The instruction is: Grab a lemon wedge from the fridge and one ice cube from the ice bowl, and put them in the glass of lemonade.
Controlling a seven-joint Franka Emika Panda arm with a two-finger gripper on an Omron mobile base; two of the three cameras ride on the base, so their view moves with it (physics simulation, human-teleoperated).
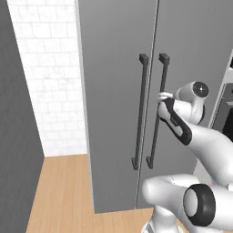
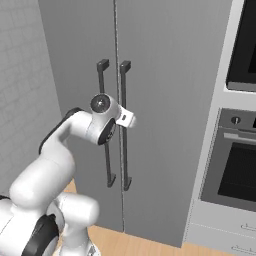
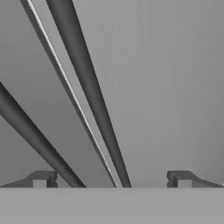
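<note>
The gripper [image 3: 111, 180] is spread wide, fingers [image 3: 180, 178] straddling the right handle [image 3: 94, 100] of the closed fridge [image 1: 113, 113] straight ahead; the left handle [image 3: 30, 131] lies just beside.

Even, flat light; soft, low-detail renders.

Light is diffuse with no clear source. The fridge [image 1: 118, 91] doors read matte grey with no glare, a shade lighter in the right base view. The bar handles [image 1: 142, 111] throw only faint shade on the door face. The white tile wall [image 1: 50, 77] is bright, slightly mottled; the wood floor [image 1: 59, 195] is evenly lit. The arm's white shell carries gentle shading on its undersides. The oven [image 2: 240, 170] glass stays dark, without reflections. Edges look slightly jagged and soft throughout. In the hand view the close handles blur mildly.
</note>
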